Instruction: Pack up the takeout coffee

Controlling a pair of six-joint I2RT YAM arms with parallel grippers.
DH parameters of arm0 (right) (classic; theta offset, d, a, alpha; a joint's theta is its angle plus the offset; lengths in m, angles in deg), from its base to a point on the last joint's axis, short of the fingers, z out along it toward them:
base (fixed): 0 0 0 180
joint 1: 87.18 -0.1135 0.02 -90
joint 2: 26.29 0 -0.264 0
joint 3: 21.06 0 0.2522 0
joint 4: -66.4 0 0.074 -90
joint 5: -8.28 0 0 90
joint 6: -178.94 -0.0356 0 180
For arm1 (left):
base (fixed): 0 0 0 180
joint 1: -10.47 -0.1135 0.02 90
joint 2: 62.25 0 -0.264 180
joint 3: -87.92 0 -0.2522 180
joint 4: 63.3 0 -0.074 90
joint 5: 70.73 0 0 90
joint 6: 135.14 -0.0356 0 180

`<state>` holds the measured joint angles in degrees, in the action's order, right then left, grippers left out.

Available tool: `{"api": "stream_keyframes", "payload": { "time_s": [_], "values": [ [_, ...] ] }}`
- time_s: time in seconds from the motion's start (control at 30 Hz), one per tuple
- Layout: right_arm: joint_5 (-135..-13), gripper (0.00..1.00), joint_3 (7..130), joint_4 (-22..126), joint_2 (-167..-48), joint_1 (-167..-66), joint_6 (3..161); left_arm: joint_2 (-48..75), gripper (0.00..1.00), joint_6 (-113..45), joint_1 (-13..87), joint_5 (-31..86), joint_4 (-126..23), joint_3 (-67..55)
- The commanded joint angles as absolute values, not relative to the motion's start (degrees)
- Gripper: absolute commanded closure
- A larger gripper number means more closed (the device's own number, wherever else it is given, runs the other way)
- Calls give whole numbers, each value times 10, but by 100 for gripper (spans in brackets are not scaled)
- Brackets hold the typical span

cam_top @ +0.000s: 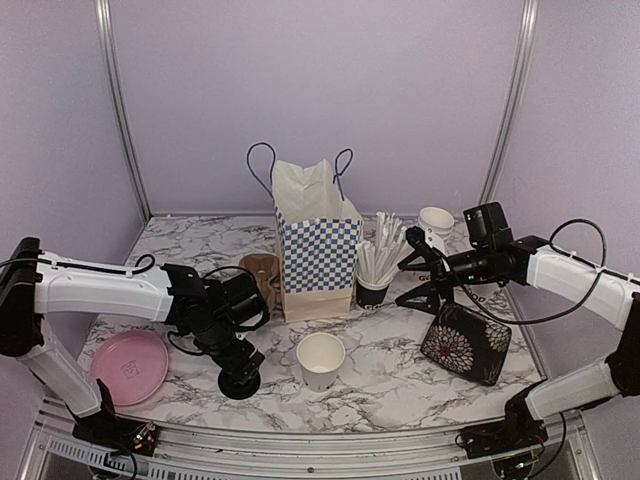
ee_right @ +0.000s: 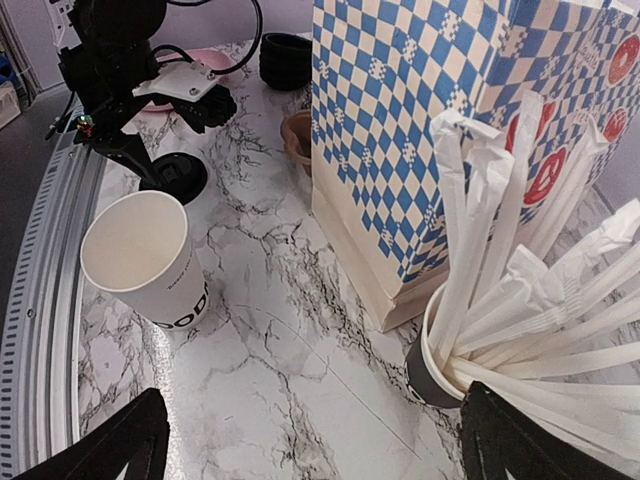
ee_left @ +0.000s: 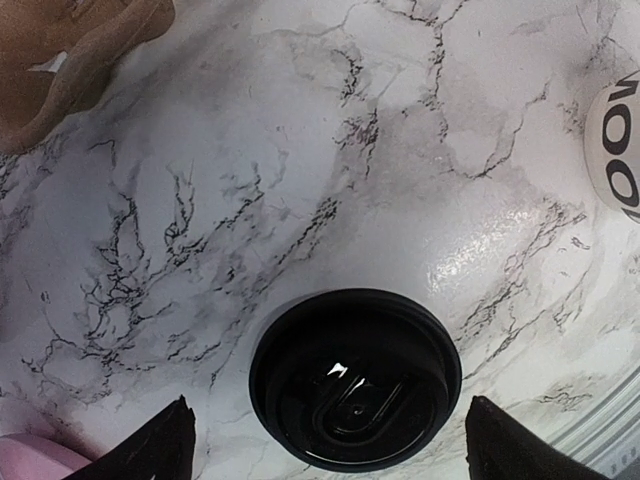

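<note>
A lidless white paper cup (cam_top: pixel 320 361) with black lettering stands near the front middle of the table; it shows in the right wrist view as the cup (ee_right: pixel 148 260). A second white cup (cam_top: pixel 436 221) stands at the back right. A black lid (ee_left: pixel 355 378) lies on the marble, and my left gripper (ee_left: pixel 330 445) hangs open right above it, one fingertip on each side, not touching. From above, the left gripper (cam_top: pixel 236 358) is over that lid (cam_top: pixel 240 384). The brown carrier (cam_top: pixel 262 276) lies left of the bag. My right gripper (cam_top: pixel 409 281) is open and empty beside the straw cup.
A blue-checked paper bag (cam_top: pixel 318 255) stands open at the middle. A black cup of white straws (cam_top: pixel 374 272) sits at its right. A pink plate (cam_top: pixel 130 366) lies front left, a black floral pouch (cam_top: pixel 465 344) front right. Walls close in on three sides.
</note>
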<state>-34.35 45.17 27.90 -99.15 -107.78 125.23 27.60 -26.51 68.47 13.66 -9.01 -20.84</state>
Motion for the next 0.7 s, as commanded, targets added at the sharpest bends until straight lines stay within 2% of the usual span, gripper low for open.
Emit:
{"api": "stream_keyframes", "payload": {
  "time_s": [0.0,0.47,0.67],
  "values": [
    [-334,1,464,302,-992,-1075,1260,286,7,-254,690,155,-94,-220],
    [-332,1,459,301,-993,-1074,1264,319,12,-244,700,177,-84,-226],
    [-332,1,458,300,-993,-1075,1264,331,20,-244,700,175,-84,-230]
  ]
}}
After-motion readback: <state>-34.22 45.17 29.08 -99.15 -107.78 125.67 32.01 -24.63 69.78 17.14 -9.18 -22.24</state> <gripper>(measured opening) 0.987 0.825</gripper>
